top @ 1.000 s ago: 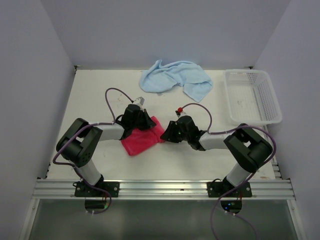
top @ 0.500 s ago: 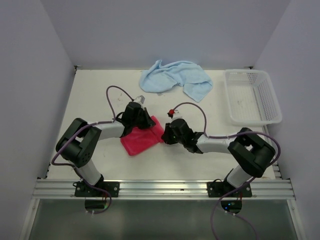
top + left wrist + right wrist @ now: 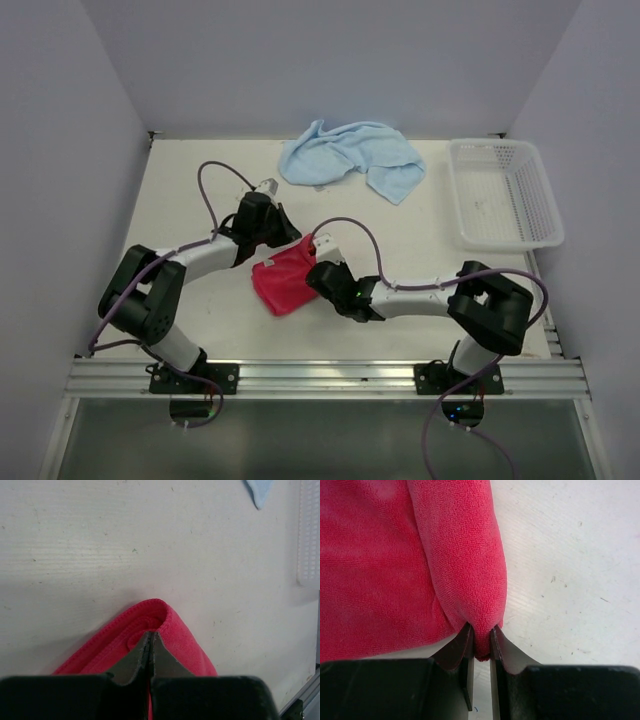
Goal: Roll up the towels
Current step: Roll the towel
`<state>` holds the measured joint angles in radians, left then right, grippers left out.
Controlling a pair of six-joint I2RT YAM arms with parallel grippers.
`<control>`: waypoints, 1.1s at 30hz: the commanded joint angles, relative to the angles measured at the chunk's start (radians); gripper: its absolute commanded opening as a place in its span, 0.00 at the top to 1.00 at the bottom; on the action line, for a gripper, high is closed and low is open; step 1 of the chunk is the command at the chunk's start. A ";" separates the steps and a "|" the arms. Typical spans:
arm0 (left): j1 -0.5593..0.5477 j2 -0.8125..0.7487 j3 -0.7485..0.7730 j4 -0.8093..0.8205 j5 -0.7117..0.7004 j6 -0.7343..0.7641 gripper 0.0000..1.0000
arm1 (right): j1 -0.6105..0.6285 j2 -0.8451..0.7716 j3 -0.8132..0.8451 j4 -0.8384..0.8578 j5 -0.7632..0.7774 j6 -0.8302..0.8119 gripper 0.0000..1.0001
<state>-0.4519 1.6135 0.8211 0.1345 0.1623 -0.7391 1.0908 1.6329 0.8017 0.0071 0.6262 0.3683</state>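
red towel (image 3: 283, 284) lies on the table (image 3: 190, 195) between the two arms. it is a bunched, folded strip, and its long axis slants from near-left to far-right.

we see the left gripper (image 3: 288, 241) at the towel's far end with its jaws pressed together. in the left wrist view a sliver of red shows in the slit between them, but they are shut on nothing, just above the folded corner. the right gripper (image 3: 318, 272) sits at the towel's right edge, its jaws nearly together and pinching a rounded fold of the red cloth.

the blue towel (image 3: 350, 155) lies crumpled at the far edge of the table, well apart from the red one, and is stretched left to right. the white basket (image 3: 505, 146) stands at the far right, and both towels lie on the table outside it.

against a second ago, the red towel is narrower and more bunched, with its right side drawn over. the right gripper was then just beside the towel's right corner with wider jaws. it has now come left onto the cloth and closed. the left gripper has shifted a little farther back and to the left, still shut.
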 commanded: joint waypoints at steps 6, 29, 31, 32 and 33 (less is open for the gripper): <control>0.007 -0.118 -0.023 0.057 0.092 -0.045 1.00 | 0.104 0.107 0.134 -0.139 0.250 -0.019 1.00; -0.077 0.008 -0.106 0.146 0.056 -0.057 1.00 | 0.153 0.131 0.235 -0.220 0.271 0.037 1.00; -0.076 0.031 -0.105 0.133 0.030 -0.042 1.00 | 0.153 0.125 0.238 -0.225 0.265 0.040 1.00; -0.077 0.039 -0.105 0.123 0.025 -0.034 1.00 | 0.153 0.120 0.240 -0.226 0.253 0.044 1.00; -0.074 0.043 -0.105 0.119 0.013 -0.029 1.00 | 0.155 0.116 0.237 -0.226 0.245 0.047 1.00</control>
<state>-0.5262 1.6291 0.7250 0.2474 0.2348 -0.8143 1.2388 1.7683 1.0019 -0.2127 0.8673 0.3824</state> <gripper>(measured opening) 0.005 0.162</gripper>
